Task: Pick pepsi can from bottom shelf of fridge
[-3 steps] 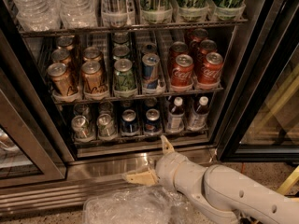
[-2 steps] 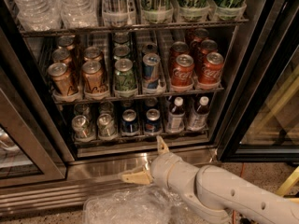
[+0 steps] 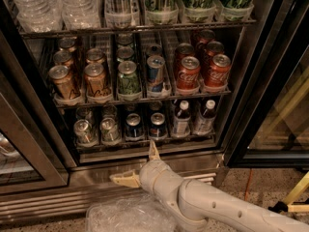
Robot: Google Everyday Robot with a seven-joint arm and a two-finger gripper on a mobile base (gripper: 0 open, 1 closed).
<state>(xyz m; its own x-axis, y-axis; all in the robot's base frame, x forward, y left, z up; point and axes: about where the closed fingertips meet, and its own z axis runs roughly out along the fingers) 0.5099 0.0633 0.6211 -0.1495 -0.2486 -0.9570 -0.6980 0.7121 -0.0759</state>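
Currently the gripper (image 3: pixel 132 161) is spread open and empty before the steel base of the fridge (image 3: pixel 58 180), just under the bottom shelf (image 3: pixel 96 154). The pepsi can (image 3: pixel 157 124) stands mid-shelf at the front edge, beside its twin.

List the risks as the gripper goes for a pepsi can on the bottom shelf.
1. The gripper sits open just below the bottom shelf. Its upper finger is close to the shelf front and may catch on it while rising.
2. The pepsi can stands tight between the second pepsi can and a bottle, so a finger may knock either one.
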